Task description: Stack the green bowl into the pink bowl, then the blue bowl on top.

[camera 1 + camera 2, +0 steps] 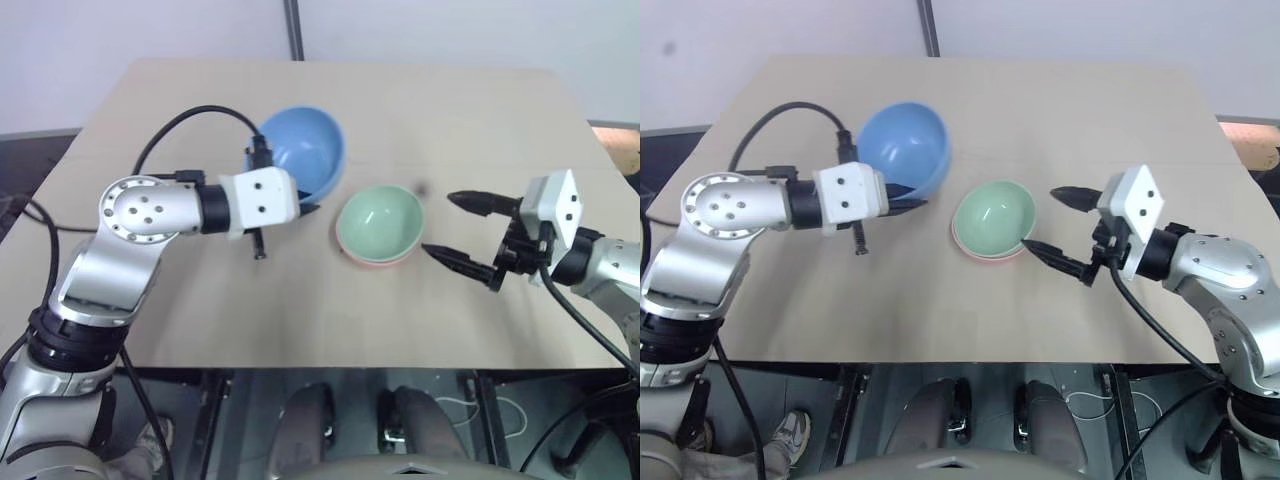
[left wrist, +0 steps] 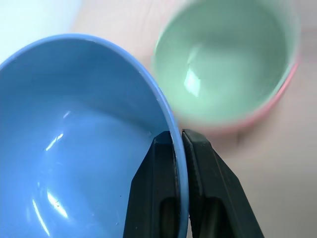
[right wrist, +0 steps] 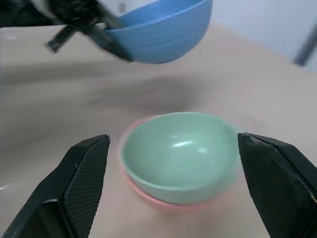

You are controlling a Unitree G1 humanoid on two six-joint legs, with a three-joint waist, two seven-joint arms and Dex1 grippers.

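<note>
**Blue bowl up in left claw, green-in-pink stack waiting**

The blue bowl (image 1: 303, 150) is off the bench (image 1: 480, 110), tilted, gripped by the left claw (image 2: 179, 148) clenched on its rim: one black finger inside the wall, the other outside, as the left wrist view shows. A rim pinch suits it, since the wall is thin and the body too wide to span. The right wrist view shows the bowl hanging clear above the wood.

The green bowl (image 1: 380, 222) already sits nested in the pink bowl (image 1: 375, 261), of which just a salmon crescent of rim peeks out underneath. The stack stands mid-bench, at about 4 o'clock from the blue bowl and just beside it.

The right claw (image 1: 455, 232) is released, fingers spread wide, at 3 o'clock of the stack, level with it and near its rim but not touching. Judgement: it is moving clear of the stack while the last bowl comes over.

Materials: all three bowls are smooth, glossy, round and the same size, likely hard plastic or melamine; highlights glint inside the green and blue ones. The bench is pale matte wood grain. Claw fingers are black, tapered, with textured pads (image 3: 84, 173).

Judgement: first stacking step done; remaining is carrying blue over the green and levelling it. Risk: the slick rim slipping in the pinch.
</note>
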